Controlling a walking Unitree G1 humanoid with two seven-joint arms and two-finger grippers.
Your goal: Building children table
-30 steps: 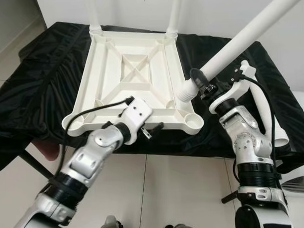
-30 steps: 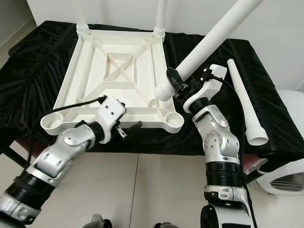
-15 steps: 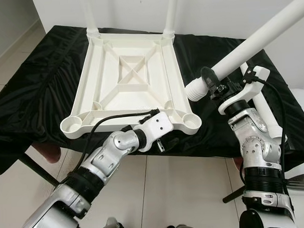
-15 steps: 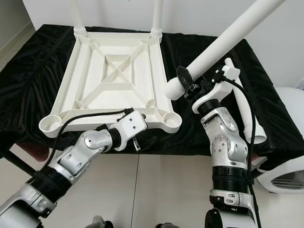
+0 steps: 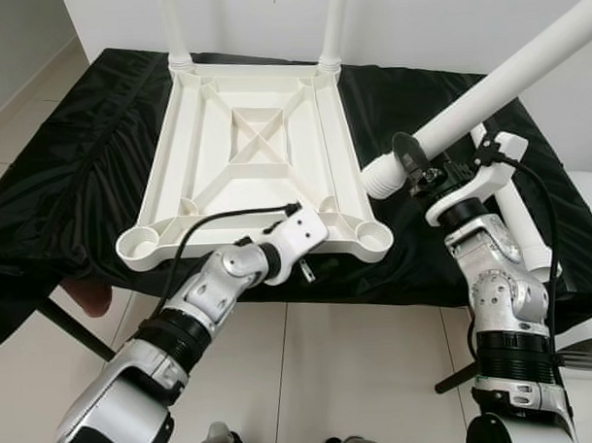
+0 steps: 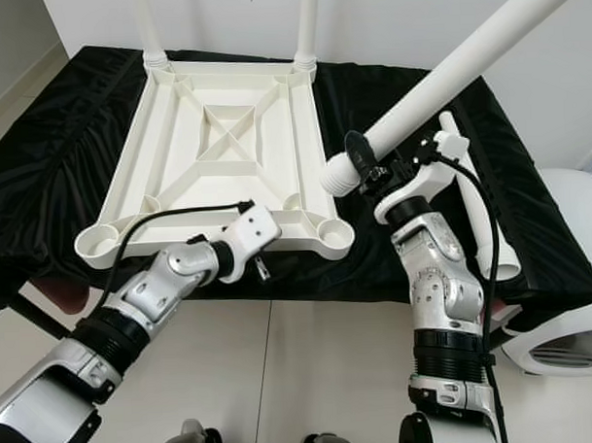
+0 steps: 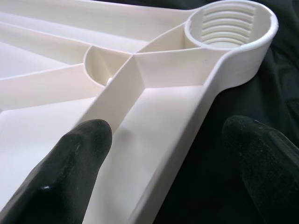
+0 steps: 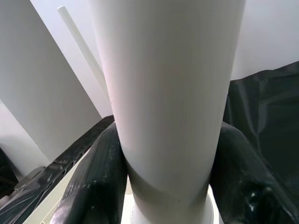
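An upside-down white plastic tabletop (image 5: 167, 153) lies on a table draped in black cloth (image 5: 70, 161). Two white legs (image 5: 176, 31) (image 5: 332, 26) stand in its far corners. My right gripper (image 5: 416, 169) is shut on a third white leg (image 5: 505, 83), held tilted with its lower end just above and to the right of the near right socket (image 5: 374, 236). In the right wrist view both fingers (image 8: 100, 177) clamp that leg (image 8: 168, 93). My left gripper (image 5: 322, 262) is open at the tabletop's near edge, its fingers (image 7: 79, 154) straddling the rim beside the ribbed socket (image 7: 229, 28).
A spare white leg (image 6: 476, 210) lies on the cloth to the right of my right arm. The near left socket (image 5: 138, 246) stands open. A white wall rises behind the table. Tiled floor lies below, with a white appliance (image 6: 563, 353) at the right.
My left gripper has slid right along the near edge toward the near right corner and now straddles the rim. The held leg has shifted slightly right.
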